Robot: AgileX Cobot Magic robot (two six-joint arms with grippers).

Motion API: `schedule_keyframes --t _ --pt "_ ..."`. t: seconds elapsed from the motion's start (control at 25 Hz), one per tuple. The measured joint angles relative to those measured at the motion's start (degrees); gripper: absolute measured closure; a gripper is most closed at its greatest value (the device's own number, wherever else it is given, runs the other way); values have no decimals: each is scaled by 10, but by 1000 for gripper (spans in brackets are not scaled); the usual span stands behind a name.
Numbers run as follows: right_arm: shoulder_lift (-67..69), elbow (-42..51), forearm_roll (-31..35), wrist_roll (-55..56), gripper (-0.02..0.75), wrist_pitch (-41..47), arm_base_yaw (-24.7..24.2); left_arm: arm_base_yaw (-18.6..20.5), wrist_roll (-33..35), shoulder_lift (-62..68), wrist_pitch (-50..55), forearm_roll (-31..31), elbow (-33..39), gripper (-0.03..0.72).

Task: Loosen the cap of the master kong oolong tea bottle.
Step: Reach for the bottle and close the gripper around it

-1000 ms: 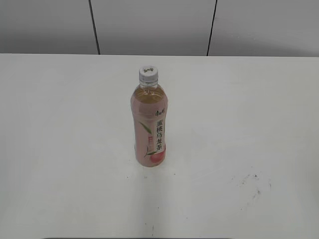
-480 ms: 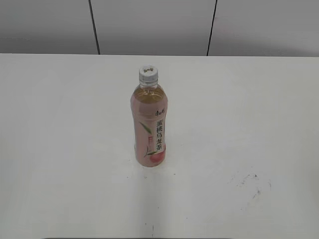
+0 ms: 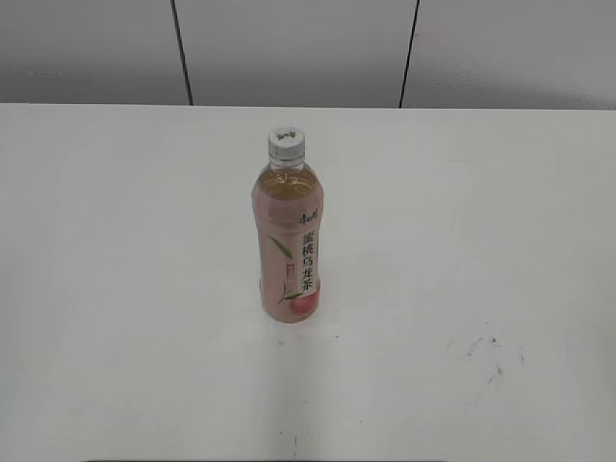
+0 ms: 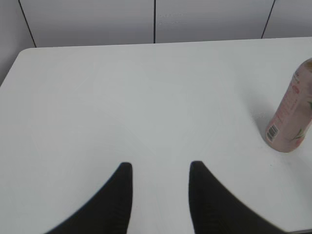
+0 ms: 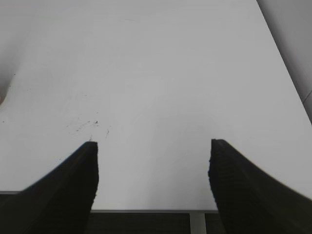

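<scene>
The master kong oolong tea bottle (image 3: 290, 245) stands upright near the middle of the white table (image 3: 115, 289), pink label facing me. Its white ribbed cap (image 3: 286, 142) sits on top. The bottle's lower part shows at the right edge of the left wrist view (image 4: 292, 112); the cap is out of that view. My left gripper (image 4: 160, 168) is open and empty, well left of the bottle. My right gripper (image 5: 153, 146) is open wide and empty over the table's front edge. Neither gripper shows in the exterior view.
Dark scuff marks (image 3: 486, 351) lie on the table at the front right, also in the right wrist view (image 5: 87, 124). A grey panelled wall (image 3: 298, 48) stands behind the table. The table's front edge (image 5: 146, 210) runs under the right gripper.
</scene>
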Motion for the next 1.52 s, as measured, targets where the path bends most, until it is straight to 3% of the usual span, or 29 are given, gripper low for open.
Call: schedule_keyframes --t 0.36,0.56,0.72,0.92,1.2,1.52 --pt "0 0 0 0 204 0 0 0 12 0 -43 -1 -7 449" --pt "0 0 0 0 204 0 0 0 21 0 -201 1 4 449" --pt "0 0 0 0 204 0 0 0 23 30 -328 -25 53 449" --pt "0 0 0 0 204 0 0 0 23 110 -497 -75 122 449" --pt "0 0 0 0 204 0 0 0 23 280 -594 -95 166 449" --pt "0 0 0 0 204 0 0 0 -2 447 -746 -66 193 453"
